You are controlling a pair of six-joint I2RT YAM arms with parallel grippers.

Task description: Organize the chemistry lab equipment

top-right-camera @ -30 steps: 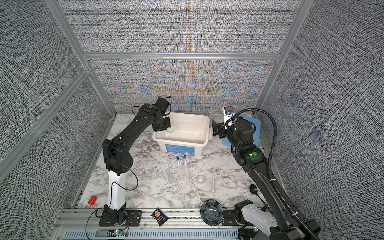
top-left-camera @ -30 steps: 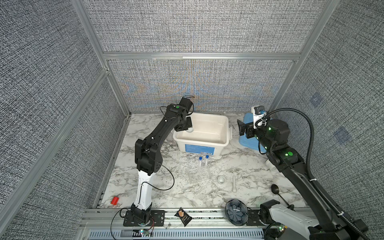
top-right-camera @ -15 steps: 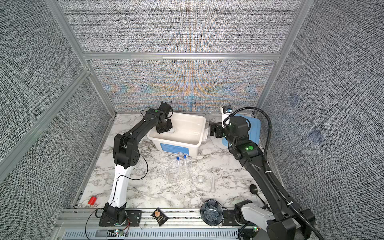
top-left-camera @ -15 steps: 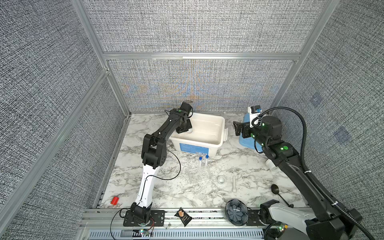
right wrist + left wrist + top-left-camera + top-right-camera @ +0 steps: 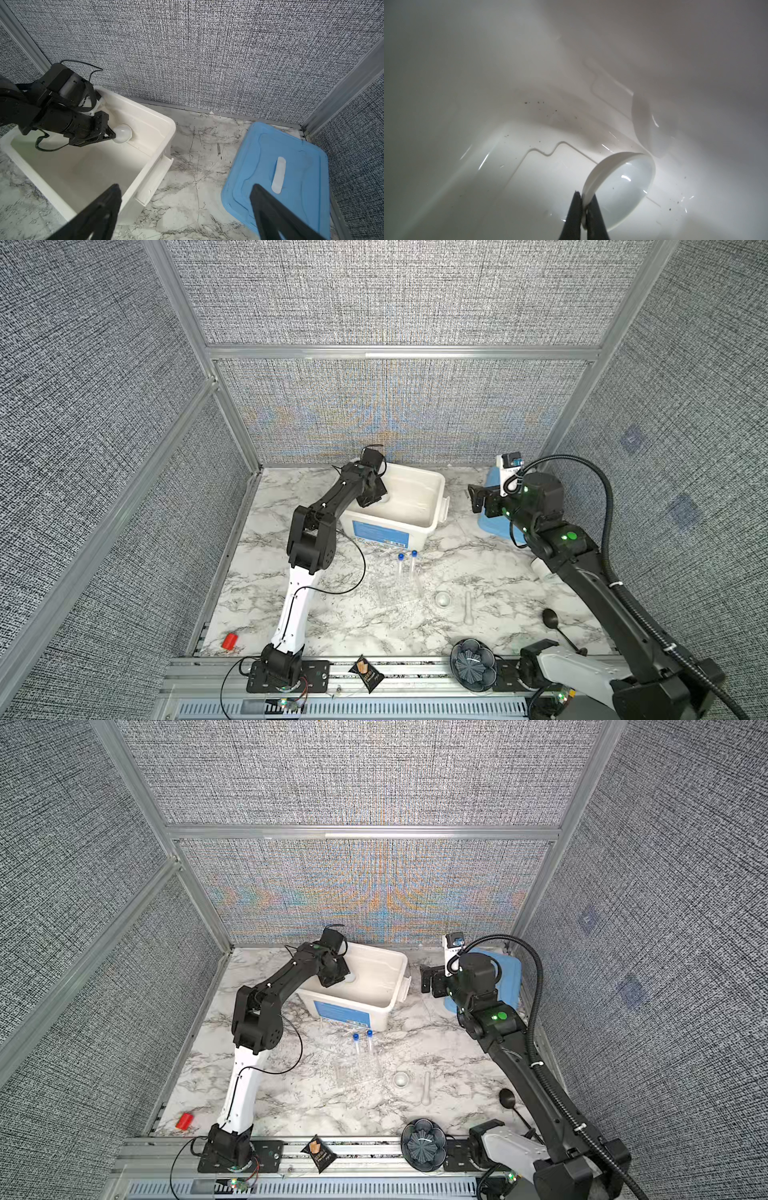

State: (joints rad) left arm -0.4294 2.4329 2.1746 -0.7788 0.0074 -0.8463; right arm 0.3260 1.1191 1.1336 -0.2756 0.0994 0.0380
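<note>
Now the left gripper (image 5: 583,197) sits lower inside the white bin (image 5: 170,124) than a second ago. It pinches the rim of a small white dish (image 5: 618,187), which is tipped on edge and perhaps touches the floor. Mid-table, the blue-capped tubes (image 5: 400,572) point their caps toward the bin, and the pestle (image 5: 468,608) lies front-to-back. The right gripper (image 5: 185,186) gapes wide and empty beside the bin.

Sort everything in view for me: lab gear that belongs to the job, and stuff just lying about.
Job: two blue-capped tubes, clear rack, white pestle, loose white dish, gripped white dish in the left pincer, white bin.

Lying about: patterned bowl, snack packet, red cylinder, black spoon.
</note>
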